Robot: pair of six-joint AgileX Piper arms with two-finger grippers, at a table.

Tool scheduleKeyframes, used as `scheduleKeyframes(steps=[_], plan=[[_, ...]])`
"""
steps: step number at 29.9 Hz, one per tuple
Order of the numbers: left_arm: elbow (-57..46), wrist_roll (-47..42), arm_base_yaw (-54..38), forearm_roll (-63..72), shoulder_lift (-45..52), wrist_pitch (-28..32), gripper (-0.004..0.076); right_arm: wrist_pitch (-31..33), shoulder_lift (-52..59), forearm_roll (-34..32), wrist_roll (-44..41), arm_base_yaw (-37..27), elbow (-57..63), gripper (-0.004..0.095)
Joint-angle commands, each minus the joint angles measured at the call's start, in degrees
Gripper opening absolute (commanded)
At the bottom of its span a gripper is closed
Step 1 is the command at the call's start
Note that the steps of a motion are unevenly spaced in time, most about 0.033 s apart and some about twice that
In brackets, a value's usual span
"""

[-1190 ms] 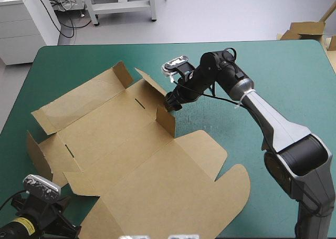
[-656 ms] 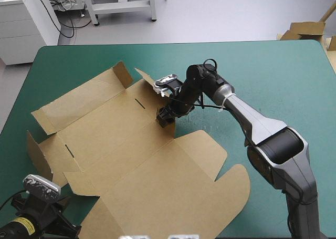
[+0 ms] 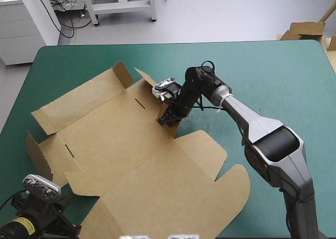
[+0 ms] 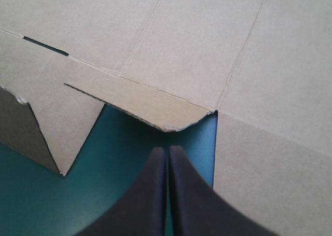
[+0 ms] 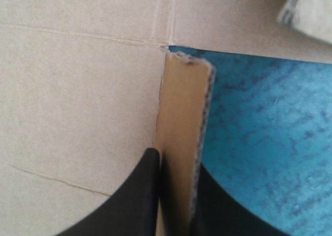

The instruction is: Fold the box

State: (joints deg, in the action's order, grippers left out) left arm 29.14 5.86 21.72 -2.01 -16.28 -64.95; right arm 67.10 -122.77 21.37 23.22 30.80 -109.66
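Now my right claw [image 3: 169, 118] pinches an upright flap of the brown cardboard box [image 3: 131, 149]. My left claw [image 4: 167, 152], pressed together, hovers by the near-left corner of the desk [image 3: 273, 76].

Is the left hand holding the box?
No, the left hand is shut with nothing in it, over the teal-green cover just short of the box.

The box [image 3: 131, 149] blankets the desk [image 3: 283, 76] from 6 to 11 o'clock, its flaps [image 3: 122, 72] upright along the edges. Bare desk lies open from 12 to 3 o'clock.
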Motion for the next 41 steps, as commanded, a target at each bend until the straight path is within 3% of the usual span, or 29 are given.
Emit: scheduleKeyframes(steps=[1, 9, 16, 25, 41], plan=[[1.6, -0.4, 0.2, 0.1, -0.6, 3.1, -0.0008, -0.2, 3.5, 1.5, 1.8, 0.0, -1.9, -0.0017], [1.6, -0.4, 0.2, 0.1, -0.6, 3.1, -0.0008, -0.2, 3.5, 0.3, 7.0, 0.0, -2.9, -0.002], [1.6, -0.4, 0.2, 0.1, -0.6, 3.1, -0.0008, -0.2, 3.5, -11.5, 18.0, 0.0, -8.6, -0.002], [1.6, -0.4, 0.2, 0.1, -0.6, 3.1, -0.0008, -1.4, 3.5, -5.7, 37.1, -0.1, -11.6, -0.002], [1.5, -0.4, 0.2, 0.1, -0.6, 3.1, -0.0008, -1.0, 2.5, -5.8, 43.5, 5.6, -11.6, -0.0021]])
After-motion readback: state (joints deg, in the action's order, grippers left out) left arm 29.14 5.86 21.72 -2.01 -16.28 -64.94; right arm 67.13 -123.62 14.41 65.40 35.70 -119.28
